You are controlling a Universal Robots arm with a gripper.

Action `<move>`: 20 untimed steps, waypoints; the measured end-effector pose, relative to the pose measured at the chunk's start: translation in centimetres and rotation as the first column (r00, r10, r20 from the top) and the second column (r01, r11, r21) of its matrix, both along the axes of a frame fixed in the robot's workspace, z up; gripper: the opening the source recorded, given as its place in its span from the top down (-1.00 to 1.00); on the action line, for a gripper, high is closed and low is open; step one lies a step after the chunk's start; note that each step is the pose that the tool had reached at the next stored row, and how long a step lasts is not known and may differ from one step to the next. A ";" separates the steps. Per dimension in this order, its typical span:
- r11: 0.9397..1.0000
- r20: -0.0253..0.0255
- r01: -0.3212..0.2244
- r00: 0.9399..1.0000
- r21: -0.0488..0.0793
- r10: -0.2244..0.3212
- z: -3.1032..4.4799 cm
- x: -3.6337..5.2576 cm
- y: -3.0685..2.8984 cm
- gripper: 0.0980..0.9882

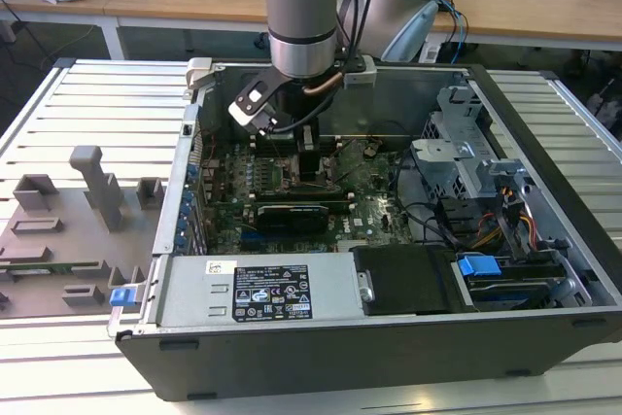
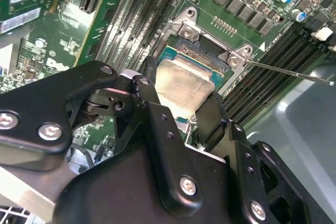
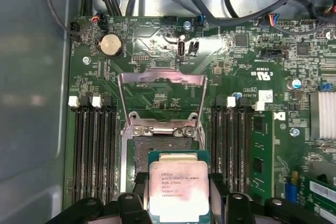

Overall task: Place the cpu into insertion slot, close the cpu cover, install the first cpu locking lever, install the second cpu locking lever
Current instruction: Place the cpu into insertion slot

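Arm [image 1: 303, 7] at upper centre of exterior view. Gripper [image 3: 178, 195] clamped on cpu [image 3: 178, 179] edges, over insertion slot [image 3: 137, 153] — cpu cover [image 3: 161, 77] raised.

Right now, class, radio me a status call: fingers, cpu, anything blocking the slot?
Fingers shut on cpu. Held over slot, not seated. Cover flipped open, nothing seen in the way.
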State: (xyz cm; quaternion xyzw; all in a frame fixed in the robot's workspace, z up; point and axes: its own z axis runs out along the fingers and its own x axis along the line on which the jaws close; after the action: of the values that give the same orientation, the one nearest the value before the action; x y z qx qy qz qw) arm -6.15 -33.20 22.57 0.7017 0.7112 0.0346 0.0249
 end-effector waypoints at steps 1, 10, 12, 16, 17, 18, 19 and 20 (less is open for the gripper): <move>1.000 0.000 0.004 1.000 0.000 -0.004 -0.17 0.04 0.10 0.00; 1.000 0.000 0.006 1.000 0.001 -0.006 -2.22 0.35 0.91 0.00; 1.000 0.000 0.006 1.000 0.000 -0.006 -2.44 0.40 0.91 0.00; 1.000 0.000 0.006 1.000 0.000 -0.006 -2.69 0.47 0.93 0.00; 1.000 0.000 0.006 1.000 0.000 -0.006 -2.72 0.50 0.93 0.00; 1.000 0.000 0.006 1.000 0.000 -0.006 -2.76 0.52 0.93 0.00; 1.000 0.000 0.006 1.000 0.000 -0.006 -2.76 0.52 0.93 0.00; 1.000 0.000 0.006 1.000 0.000 -0.006 -2.77 0.52 0.93 0.00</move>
State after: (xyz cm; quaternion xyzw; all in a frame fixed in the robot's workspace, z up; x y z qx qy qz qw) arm -5.63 -32.27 19.81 0.7039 0.7090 0.0345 0.0248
